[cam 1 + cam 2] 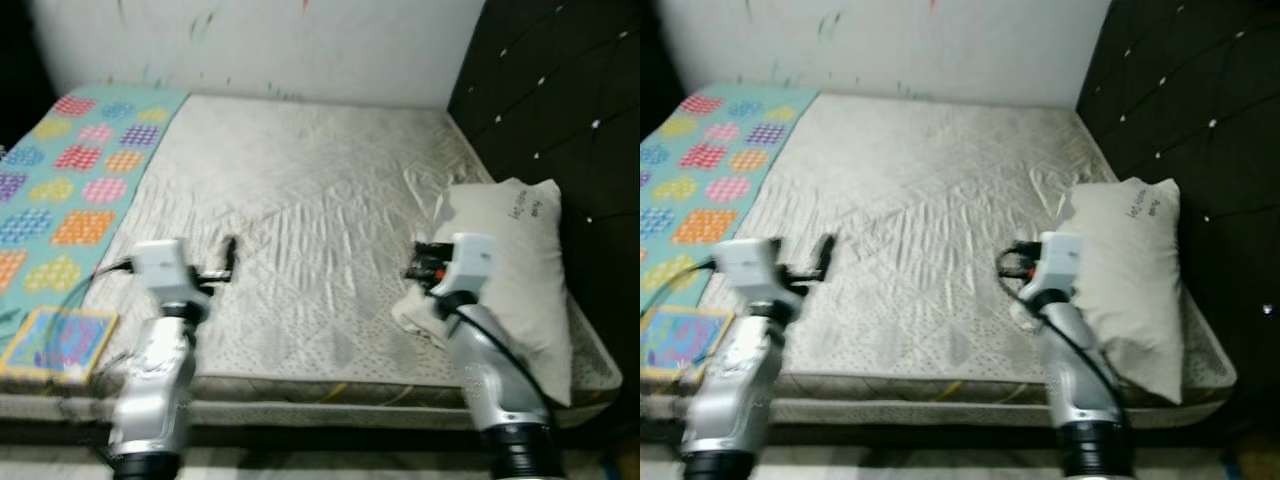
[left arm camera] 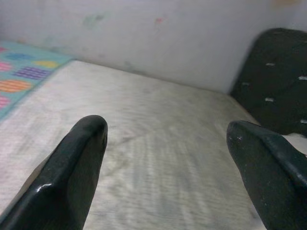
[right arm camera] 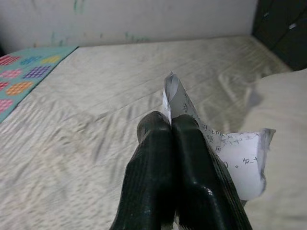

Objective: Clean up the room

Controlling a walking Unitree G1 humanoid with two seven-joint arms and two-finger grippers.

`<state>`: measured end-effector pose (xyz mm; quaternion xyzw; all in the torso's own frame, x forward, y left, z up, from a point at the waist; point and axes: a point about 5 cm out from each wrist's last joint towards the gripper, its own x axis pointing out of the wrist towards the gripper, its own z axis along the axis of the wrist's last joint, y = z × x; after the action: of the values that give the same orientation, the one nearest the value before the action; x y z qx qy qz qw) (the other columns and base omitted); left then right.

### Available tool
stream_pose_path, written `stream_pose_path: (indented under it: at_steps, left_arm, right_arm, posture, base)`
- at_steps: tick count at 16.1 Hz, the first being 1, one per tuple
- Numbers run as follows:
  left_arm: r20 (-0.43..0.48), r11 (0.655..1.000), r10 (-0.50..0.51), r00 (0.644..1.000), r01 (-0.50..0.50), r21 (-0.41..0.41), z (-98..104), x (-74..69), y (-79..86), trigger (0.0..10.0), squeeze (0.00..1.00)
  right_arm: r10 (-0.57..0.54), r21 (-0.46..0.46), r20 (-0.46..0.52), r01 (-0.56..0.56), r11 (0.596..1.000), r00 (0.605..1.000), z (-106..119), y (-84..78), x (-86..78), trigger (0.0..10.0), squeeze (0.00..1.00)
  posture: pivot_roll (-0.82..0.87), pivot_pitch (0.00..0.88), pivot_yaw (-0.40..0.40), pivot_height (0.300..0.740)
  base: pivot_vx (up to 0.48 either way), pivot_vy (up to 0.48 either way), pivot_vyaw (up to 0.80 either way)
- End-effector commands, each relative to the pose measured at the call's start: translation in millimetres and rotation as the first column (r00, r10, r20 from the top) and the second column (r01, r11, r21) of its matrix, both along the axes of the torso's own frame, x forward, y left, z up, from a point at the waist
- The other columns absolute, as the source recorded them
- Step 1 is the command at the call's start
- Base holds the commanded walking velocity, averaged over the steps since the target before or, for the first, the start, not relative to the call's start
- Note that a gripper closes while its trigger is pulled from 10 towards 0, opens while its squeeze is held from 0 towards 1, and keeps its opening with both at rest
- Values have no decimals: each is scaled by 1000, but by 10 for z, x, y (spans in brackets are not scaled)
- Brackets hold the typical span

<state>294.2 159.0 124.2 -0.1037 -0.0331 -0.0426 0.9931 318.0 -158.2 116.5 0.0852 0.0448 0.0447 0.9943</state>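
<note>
I'm pinching a crumpled paper in my right gripper, fingers clenched tight on it, hovering over the mattress just beside the pillow. The pillow is lying at the mattress edge nearest the dark headboard. My left gripper is hanging spread wide, grasping nothing, above the mattress near the patterned blanket. A colourful book is sitting on that blanket's near corner.
</note>
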Motion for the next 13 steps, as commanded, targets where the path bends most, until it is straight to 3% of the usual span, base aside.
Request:
stream_pose_path:
  at_steps: [1, 4, 10, 13]
  left_arm:
    - [10, 1000, 22, 1000, -22, 5, 41, 6, 71, 10000, 0]
    - [7, 1000, 21, 1000, -21, -7, 36, 8, 74, 10000, 0]
    - [11, 1000, 20, 1000, -19, -16, 40, 16, 71, 10000, 0]
    - [11, 1000, 21, 1000, -21, -16, 41, 21, 75, 10000, 0]
  right_arm:
    - [11, 3, -2, -11, 1000, 1000, 11, 35, 15, 10000, 0]
    - [10, 2, -5, -10, 1000, 1000, 6, 35, 11, 10000, 0]
    - [11, -4, -4, -11, 1000, 1000, 10, 27, 17, 10000, 0]
    - [45, -56, 48, -42, 998, 998, 99, 79, 29, 10000, 0]
  posture:
    - [-83, 24, -60, 740]
    - [-83, 24, -60, 740]
    - [-88, 24, -61, 740]
    - [-89, 24, -61, 740]
  base:
    - [0, 0, 0]
    - [0, 97, 0]
    - [0, 480, 0]
    - [0, 480, 0]
